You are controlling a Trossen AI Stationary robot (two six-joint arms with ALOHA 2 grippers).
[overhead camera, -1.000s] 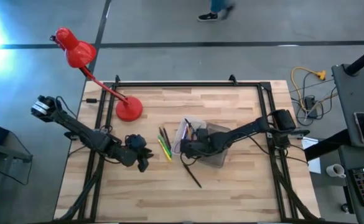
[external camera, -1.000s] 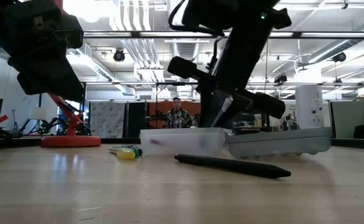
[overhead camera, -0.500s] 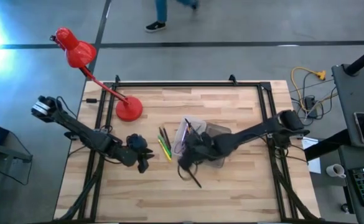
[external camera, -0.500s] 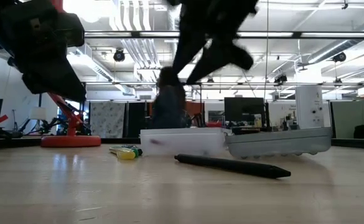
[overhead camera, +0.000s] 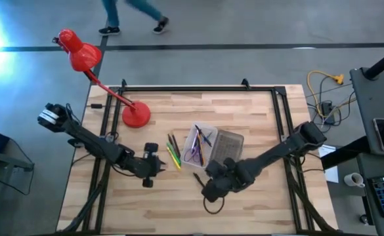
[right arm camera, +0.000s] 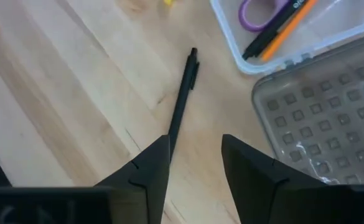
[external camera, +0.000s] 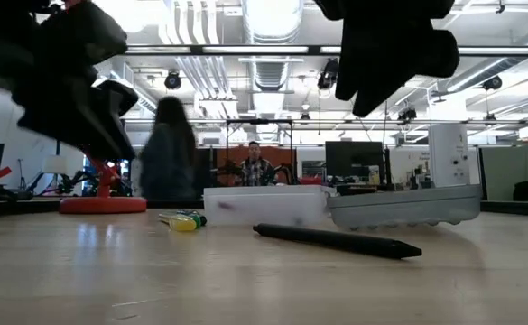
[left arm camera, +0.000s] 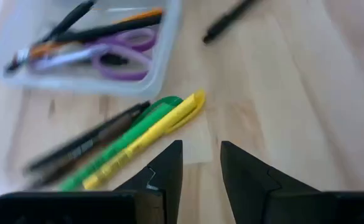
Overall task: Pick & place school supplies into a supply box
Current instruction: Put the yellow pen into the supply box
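The clear supply box (overhead camera: 197, 144) lies open on the table and holds purple scissors (right arm camera: 262, 12), an orange pencil and dark pens. Its grey dotted lid (overhead camera: 230, 143) lies beside it on the right. A green and a yellow pen (left arm camera: 141, 140) and dark pencils (overhead camera: 172, 151) lie on the wood left of the box. One black pen (right arm camera: 182, 99) lies near of the box. My right gripper (right arm camera: 195, 168) hovers open above that pen's near end. My left gripper (left arm camera: 200, 168) is open, above the table just left of the loose pens.
A red desk lamp stands with its base (overhead camera: 136, 115) on the table's far left. Black frame rails (overhead camera: 198, 88) border the table. A person (overhead camera: 132, 13) walks on the floor beyond the far edge. Bare wood (overhead camera: 264, 203) lies along the near side.
My right gripper has moved from over the supply box toward the table's near edge and now sits above the black pen. My left gripper has shifted a little rightward, toward the loose pens. The pens and the box have stayed put.
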